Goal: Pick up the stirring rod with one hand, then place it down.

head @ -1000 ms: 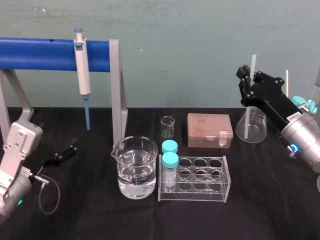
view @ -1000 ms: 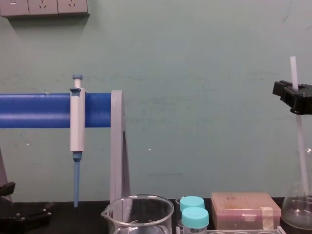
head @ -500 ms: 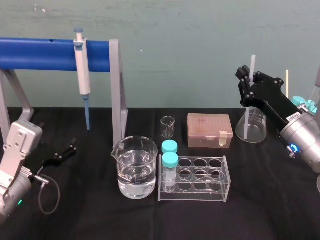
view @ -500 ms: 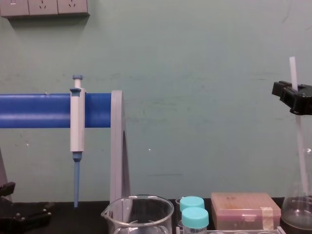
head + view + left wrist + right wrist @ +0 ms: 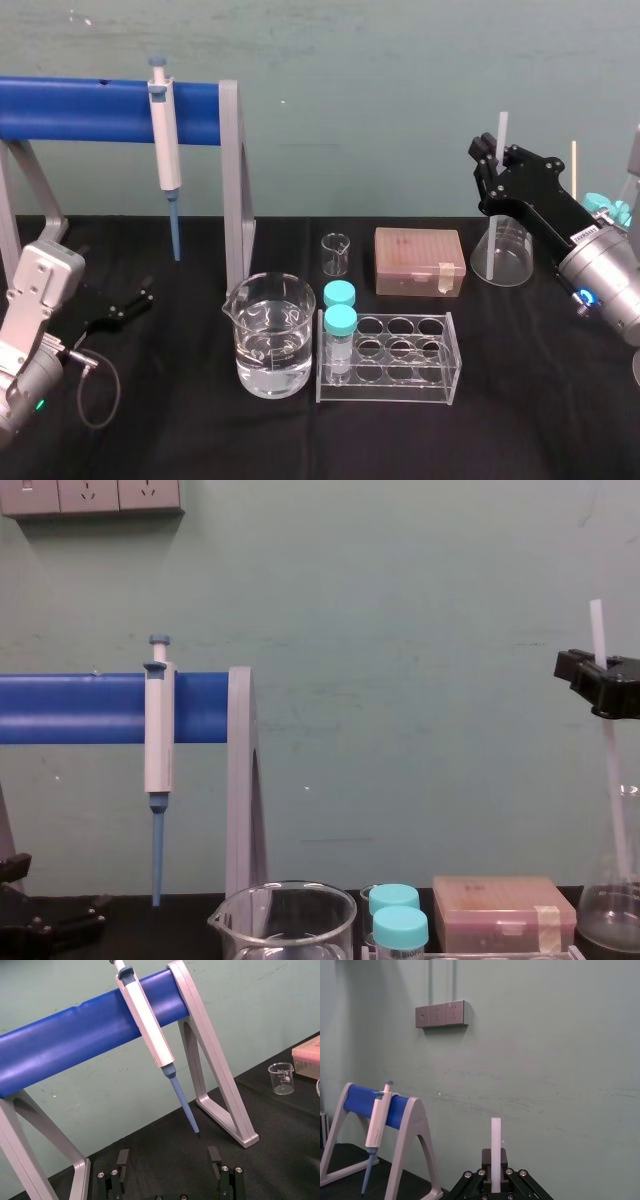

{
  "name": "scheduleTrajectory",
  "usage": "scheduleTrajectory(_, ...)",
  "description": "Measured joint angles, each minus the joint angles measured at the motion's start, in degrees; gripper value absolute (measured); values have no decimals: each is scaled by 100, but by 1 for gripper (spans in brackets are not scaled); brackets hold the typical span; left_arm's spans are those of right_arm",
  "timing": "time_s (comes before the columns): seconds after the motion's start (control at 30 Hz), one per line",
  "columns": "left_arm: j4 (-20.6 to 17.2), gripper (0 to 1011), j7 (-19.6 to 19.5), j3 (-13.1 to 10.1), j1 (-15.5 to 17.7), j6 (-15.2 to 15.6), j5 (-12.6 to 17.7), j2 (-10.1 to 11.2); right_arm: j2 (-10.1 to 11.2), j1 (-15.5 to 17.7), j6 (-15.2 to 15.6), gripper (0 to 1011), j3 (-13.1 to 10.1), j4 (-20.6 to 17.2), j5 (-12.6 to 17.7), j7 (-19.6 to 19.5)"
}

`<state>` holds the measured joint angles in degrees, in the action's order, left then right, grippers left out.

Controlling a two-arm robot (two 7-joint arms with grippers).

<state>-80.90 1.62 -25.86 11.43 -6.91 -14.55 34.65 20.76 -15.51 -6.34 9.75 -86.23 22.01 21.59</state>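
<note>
The stirring rod (image 5: 504, 128) is a thin white translucent stick, held nearly upright at the back right. My right gripper (image 5: 487, 160) is shut on its upper part. In the chest view the rod (image 5: 598, 630) sticks up above the black gripper (image 5: 598, 672), and its lower part runs down into the conical flask (image 5: 612, 920). The right wrist view shows the rod (image 5: 495, 1145) pinched between the fingers of the right gripper (image 5: 495, 1182). My left gripper (image 5: 168, 1160) rests open and empty low on the black table at the left (image 5: 130, 302).
A white-and-blue pipette (image 5: 165, 150) hangs on the blue-bar stand (image 5: 90, 108). In the middle stand a water beaker (image 5: 269, 335), a small beaker (image 5: 336, 254), a clear rack (image 5: 390, 357) with two teal-capped vials and a tan box (image 5: 420, 260). The flask (image 5: 505, 255) stands at the back right.
The right gripper and the rod have shifted very slightly to the left. The left arm has not moved.
</note>
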Motion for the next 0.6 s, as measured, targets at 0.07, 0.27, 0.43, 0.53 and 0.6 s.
scheduleTrajectory(0.07, 0, 1000, 0, 0, 0, 0, 0, 0, 1, -5, 3, 66, 4, 4, 2, 2)
scheduleTrajectory(0.27, 0, 1000, 0, 0, 0, 0, 0, 0, 8, -28, 4, 66, 17, 33, 10, 18)
scheduleTrajectory(0.43, 0, 1000, 0, 0, 0, 0, 0, 0, 20, -37, 11, 66, 28, 43, 29, 34)
scheduleTrajectory(0.53, 0, 1000, 0, 0, 0, 0, 0, 0, 21, -39, 11, 66, 34, 47, 30, 35)
scheduleTrajectory(0.6, 0, 1000, 0, 0, 0, 0, 0, 0, 22, -40, 14, 66, 41, 50, 30, 35)
